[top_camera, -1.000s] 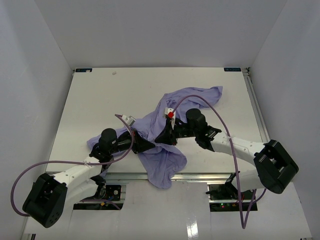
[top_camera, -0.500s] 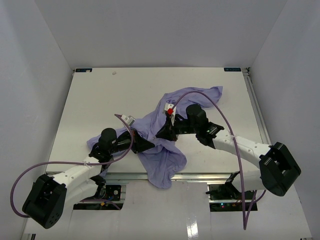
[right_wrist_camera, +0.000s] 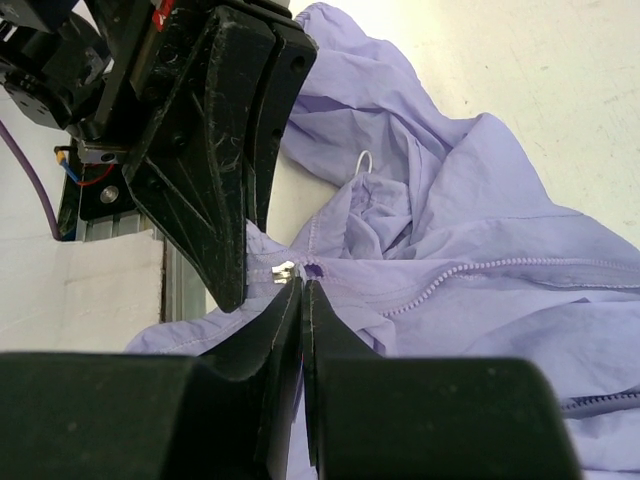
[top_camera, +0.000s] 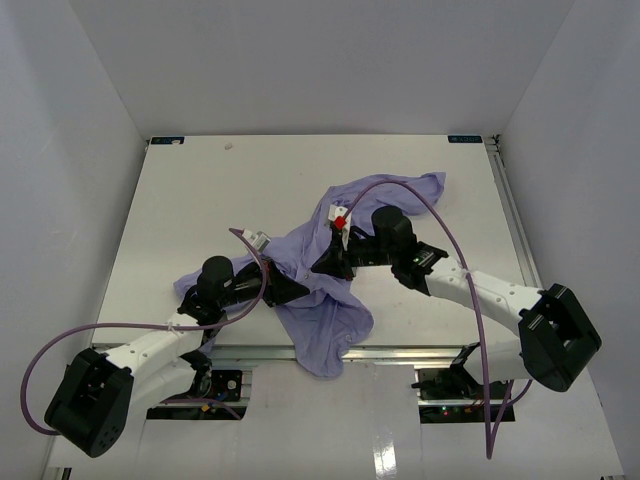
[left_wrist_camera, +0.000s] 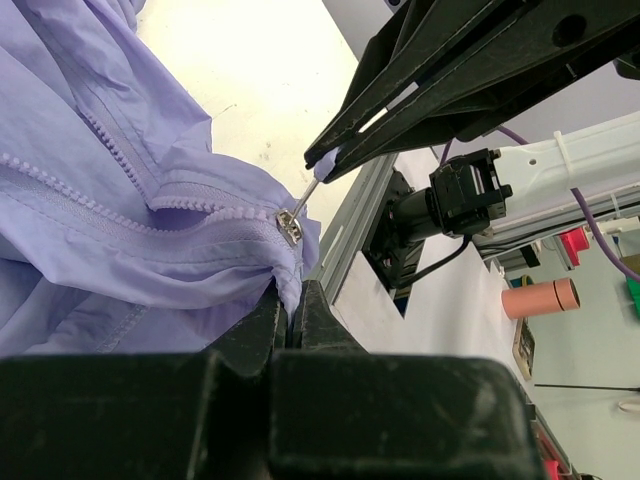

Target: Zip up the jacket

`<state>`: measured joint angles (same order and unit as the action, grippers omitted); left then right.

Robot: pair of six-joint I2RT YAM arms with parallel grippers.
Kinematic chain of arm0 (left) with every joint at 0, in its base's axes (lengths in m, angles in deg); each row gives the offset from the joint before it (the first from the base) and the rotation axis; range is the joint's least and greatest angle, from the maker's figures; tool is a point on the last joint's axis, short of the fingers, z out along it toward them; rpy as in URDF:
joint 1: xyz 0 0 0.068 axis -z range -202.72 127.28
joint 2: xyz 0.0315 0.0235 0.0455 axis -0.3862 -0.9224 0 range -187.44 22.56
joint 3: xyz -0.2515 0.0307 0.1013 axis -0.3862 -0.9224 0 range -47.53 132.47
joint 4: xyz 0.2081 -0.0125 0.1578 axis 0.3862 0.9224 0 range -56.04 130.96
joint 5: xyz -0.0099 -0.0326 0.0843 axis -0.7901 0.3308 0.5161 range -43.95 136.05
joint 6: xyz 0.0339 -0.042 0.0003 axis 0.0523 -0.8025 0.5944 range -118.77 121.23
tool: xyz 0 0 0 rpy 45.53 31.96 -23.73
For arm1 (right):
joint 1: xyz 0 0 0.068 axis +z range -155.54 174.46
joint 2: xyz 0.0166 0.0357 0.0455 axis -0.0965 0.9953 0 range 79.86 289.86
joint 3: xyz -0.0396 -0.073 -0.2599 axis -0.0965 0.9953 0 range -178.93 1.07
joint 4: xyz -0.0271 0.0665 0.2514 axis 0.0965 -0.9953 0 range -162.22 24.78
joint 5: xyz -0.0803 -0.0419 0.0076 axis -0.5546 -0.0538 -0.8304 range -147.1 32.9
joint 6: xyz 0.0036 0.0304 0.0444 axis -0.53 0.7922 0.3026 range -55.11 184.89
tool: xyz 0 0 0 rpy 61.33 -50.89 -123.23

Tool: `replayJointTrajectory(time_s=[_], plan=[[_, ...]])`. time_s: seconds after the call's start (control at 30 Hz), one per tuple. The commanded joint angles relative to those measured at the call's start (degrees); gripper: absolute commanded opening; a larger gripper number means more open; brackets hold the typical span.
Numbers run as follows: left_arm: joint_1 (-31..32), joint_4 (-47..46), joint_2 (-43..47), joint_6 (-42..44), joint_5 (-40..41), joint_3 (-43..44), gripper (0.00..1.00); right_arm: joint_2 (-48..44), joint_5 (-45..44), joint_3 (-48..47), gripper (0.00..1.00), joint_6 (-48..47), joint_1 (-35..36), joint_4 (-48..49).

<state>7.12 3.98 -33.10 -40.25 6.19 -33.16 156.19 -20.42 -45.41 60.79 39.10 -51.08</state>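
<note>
While the left gripper (left_wrist_camera: 290,300) clamps the jacket (left_wrist_camera: 100,250) hem below the zipper slider (left_wrist_camera: 290,228) — apparently an anchor — the right gripper (right_wrist_camera: 303,285) pinches the pull tab (left_wrist_camera: 323,163), ready to pull.

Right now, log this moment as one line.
left gripper: shut on jacket hem below slider | right gripper: shut on pull tab | slider: at hem end

Top view is evenly and brightly lit from above; only soft shadows are cast on the flat white table top (top_camera: 200,190). In the wrist views the table is blown out, the black left gripper (left_wrist_camera: 290,296) and black right gripper (right_wrist_camera: 303,290) are rendered as dark masses with visible detail, and the lavender fabric jacket (left_wrist_camera: 90,230) is resolved sharply.
</note>
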Motion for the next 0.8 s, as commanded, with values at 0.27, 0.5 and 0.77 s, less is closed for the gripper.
replayJointTrajectory(time_s=[0.27, 0.5, 0.77], plan=[[0.0, -1.2, 2.6, -0.8, -1.9, -0.3, 0.00, 1.0, -9.6, 3.5, 0.08, -1.9, -1.3, 10.2], [0.0, -1.4, 4.6, -1.1, -2.4, -1.0, 0.00, 3.8, -11.9, 3.1, 0.08, -1.4, -1.7, 14.5], [0.0, -0.5, 5.8, -1.1, -2.3, -1.4, 0.00, 5.8, -12.9, 3.8, 0.08, -0.9, -2.0, 16.0]])
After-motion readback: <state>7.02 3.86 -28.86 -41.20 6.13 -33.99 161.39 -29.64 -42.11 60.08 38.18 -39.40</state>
